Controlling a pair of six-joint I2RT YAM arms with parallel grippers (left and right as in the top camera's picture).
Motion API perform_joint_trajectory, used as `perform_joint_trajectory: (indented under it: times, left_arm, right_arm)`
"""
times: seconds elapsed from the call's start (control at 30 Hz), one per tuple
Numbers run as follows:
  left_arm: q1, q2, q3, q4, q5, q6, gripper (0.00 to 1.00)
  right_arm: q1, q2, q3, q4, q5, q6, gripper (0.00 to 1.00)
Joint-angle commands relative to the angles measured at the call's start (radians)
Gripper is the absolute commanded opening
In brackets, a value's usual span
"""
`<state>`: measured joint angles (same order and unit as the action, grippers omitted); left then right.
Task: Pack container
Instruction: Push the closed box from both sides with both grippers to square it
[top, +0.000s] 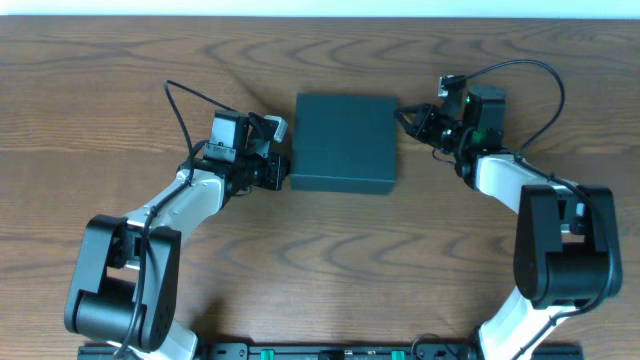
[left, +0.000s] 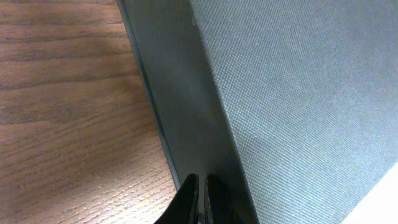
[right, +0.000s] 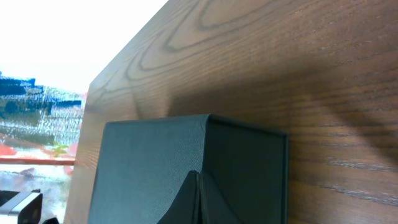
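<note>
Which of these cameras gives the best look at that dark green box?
The overhead view: the whole container shows there, with its lid shut. The left wrist view shows only a close strip of its side and textured top. The right wrist view shows just one corner.

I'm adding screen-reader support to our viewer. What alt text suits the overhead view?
A closed dark teal rectangular cardboard-like box lies centred on the brown wooden table, seen from above. The left gripper is at its left side, the right gripper at its right side, near the far corner.
</note>
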<state>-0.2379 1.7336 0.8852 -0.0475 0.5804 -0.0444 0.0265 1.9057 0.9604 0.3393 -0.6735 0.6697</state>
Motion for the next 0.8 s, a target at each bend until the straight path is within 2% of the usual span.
perform_joint_trajectory:
  times: [0.0, 0.77]
  left_arm:
    - [-0.005, 0.009, 0.01, -0.005, 0.024, 0.022, 0.06]
    - [-0.033, 0.009, 0.01, -0.001, 0.072, -0.009, 0.06]
  right_arm:
    - [0.009, 0.005, 0.014, 0.0, 0.011, -0.01, 0.01]
    - [0.003, 0.012, 0.014, -0.013, 0.055, -0.046, 0.01]
